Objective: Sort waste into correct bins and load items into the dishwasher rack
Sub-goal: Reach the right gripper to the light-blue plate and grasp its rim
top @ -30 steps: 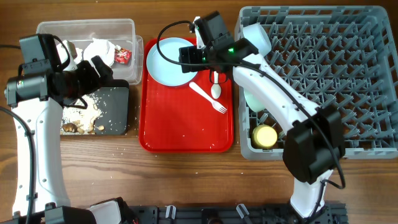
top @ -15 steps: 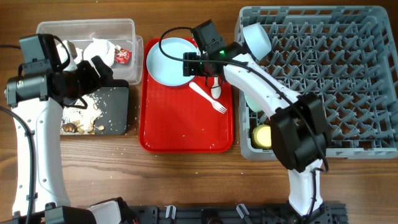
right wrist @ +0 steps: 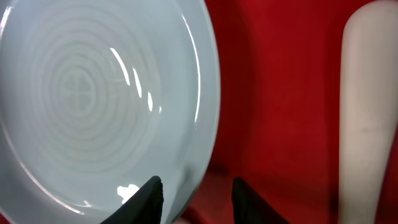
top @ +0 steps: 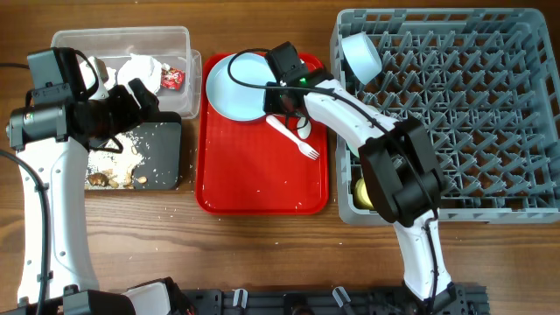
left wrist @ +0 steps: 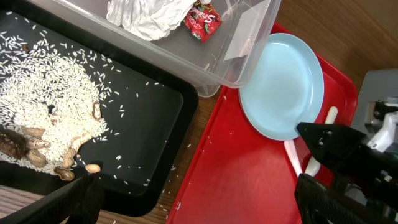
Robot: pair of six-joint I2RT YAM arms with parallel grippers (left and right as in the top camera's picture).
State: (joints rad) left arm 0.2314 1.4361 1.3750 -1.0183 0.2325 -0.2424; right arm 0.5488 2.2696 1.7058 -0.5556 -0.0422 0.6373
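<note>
The pale blue plate [top: 236, 83] lies at the back left of the red tray [top: 262, 184]. My right gripper [top: 281, 99] is down at the plate's right rim. In the right wrist view its jaws [right wrist: 198, 196] straddle that rim: one finger rests over the plate [right wrist: 93, 93], the other over the red tray, and a gap still shows. The white spoon [top: 304, 127] and fork [top: 299, 145] lie just right of it. My left gripper [top: 131, 98] hangs wide open and empty over the black tray [top: 162, 157]. A pale bowl [top: 360, 54] and a yellow cup [top: 369, 191] sit in the grey rack [top: 490, 114].
The clear tub [top: 79, 39] at the back left holds crumpled napkins [top: 140, 70] and a red wrapper [top: 172, 79]. Rice and brown scraps [top: 109, 178] are spread on the black tray. My right arm crosses the rack's left edge.
My right gripper has come down to the plate's rim, and its jaws have narrowed around it. The left arm has not moved.
</note>
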